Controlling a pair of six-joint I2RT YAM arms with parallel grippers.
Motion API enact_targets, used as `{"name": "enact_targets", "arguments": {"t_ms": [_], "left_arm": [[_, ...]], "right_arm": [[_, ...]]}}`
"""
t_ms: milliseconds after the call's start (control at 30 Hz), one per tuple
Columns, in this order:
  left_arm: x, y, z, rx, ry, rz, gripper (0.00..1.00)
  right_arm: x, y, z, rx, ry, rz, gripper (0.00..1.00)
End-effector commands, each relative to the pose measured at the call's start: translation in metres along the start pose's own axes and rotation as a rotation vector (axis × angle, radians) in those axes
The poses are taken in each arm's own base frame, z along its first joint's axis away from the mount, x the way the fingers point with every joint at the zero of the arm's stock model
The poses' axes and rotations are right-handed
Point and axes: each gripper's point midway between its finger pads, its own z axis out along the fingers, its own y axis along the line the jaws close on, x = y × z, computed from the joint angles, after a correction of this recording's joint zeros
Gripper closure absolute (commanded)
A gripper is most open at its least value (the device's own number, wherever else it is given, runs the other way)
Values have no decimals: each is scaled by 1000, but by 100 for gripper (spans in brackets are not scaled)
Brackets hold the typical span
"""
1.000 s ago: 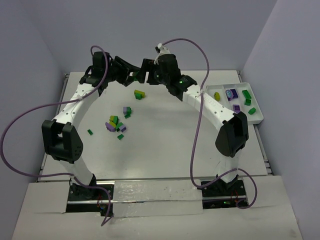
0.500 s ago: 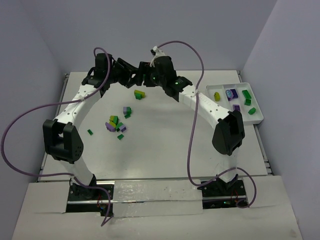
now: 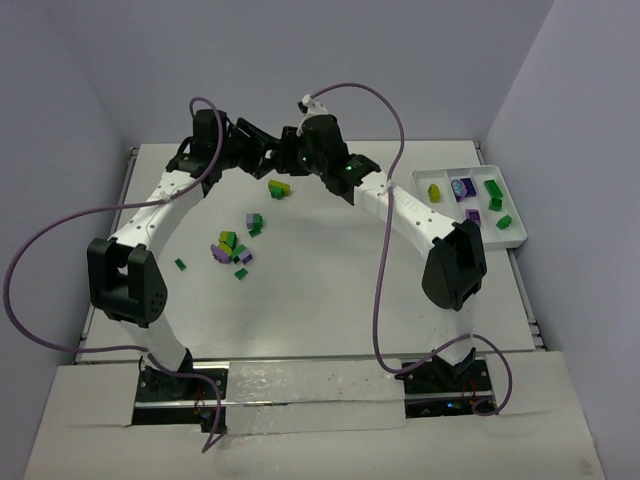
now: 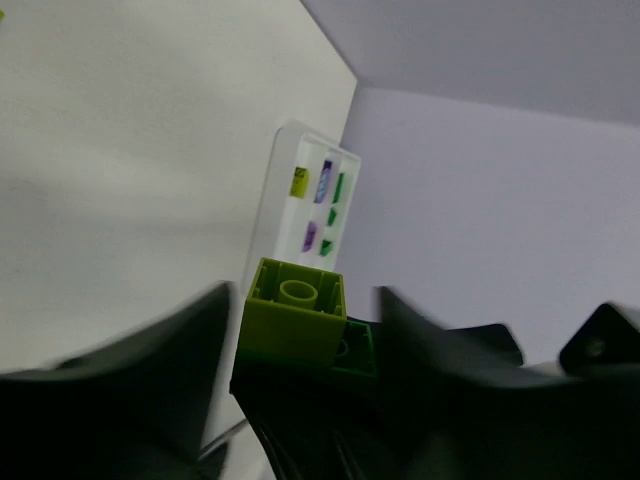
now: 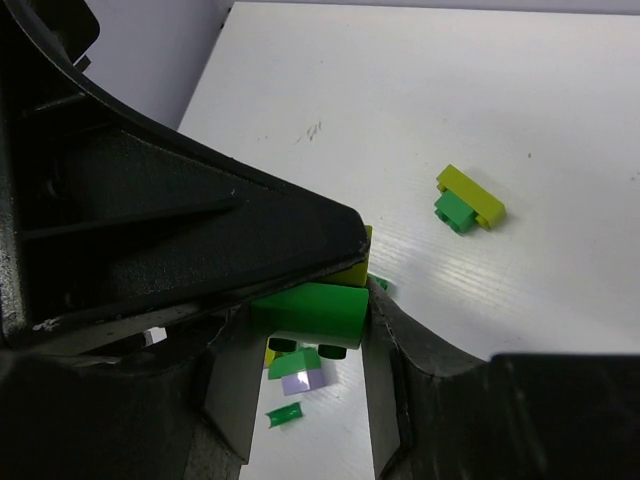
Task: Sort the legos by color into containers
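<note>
The arm bases sit at the near edge of the table (image 3: pixel 330 300), and both arms arch away toward its far side. Nearest on the surface lie a lone dark green brick (image 3: pixel 180 264) at the left and a second dark green brick (image 3: pixel 240 273), apart from each other. Just beyond the second one is a loose cluster (image 3: pixel 230 247) of yellow-green, lavender and green legos, and past it a small lavender-and-green group (image 3: pixel 254 222). At the right side, well apart from these, the white tray (image 3: pixel 512 236) holds bricks in three lines by colour: yellow-green, purple, dark green. Farther out near the middle, a joined pair (image 3: pixel 279 187), yellow-green on green, rests on the table. Above the far part of the table the two grippers meet tip to tip. The left gripper (image 4: pixel 303 310) is open around a yellow-green brick (image 4: pixel 295 318), held clear of the surface. An attached green brick (image 5: pixel 310 312) is fixed to that brick. The right gripper (image 5: pixel 310 335) is closed across the attached green brick, with its pads (image 5: pixel 238 385) against opposite sides.
</note>
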Motion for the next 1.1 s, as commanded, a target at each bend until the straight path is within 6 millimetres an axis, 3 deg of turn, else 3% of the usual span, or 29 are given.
{"name": "enact_targets", "arguments": {"t_ms": [0, 67, 133, 233, 300, 400, 633, 800, 1067], "left_arm": [[-6, -18, -18, 80, -2, 103, 9], [-28, -14, -29, 92, -41, 228, 1], [-45, -10, -43, 103, -57, 329, 1], [-55, -5, -63, 133, -41, 538, 1], [-36, -8, -77, 246, 57, 664, 1], [21, -14, -109, 544, 275, 843, 1], [79, -11, -129, 722, 470, 1017, 20], [108, -7, -132, 758, 528, 1108, 33], [135, -4, -137, 816, 609, 1146, 34]], "right_arm": [[-24, 22, -17, -145, -41, -48, 100], [-13, 26, -36, -297, 35, -116, 100], [-5, 23, -56, -412, 85, -173, 100], [3, 11, -83, -513, 120, -237, 100], [12, 11, -100, -608, 158, -266, 100], [26, 19, -128, -748, 221, -314, 100], [45, 36, -160, -938, 299, -301, 100], [51, 45, -171, -999, 340, -286, 100], [57, 50, -175, -1023, 360, -297, 100]]}}
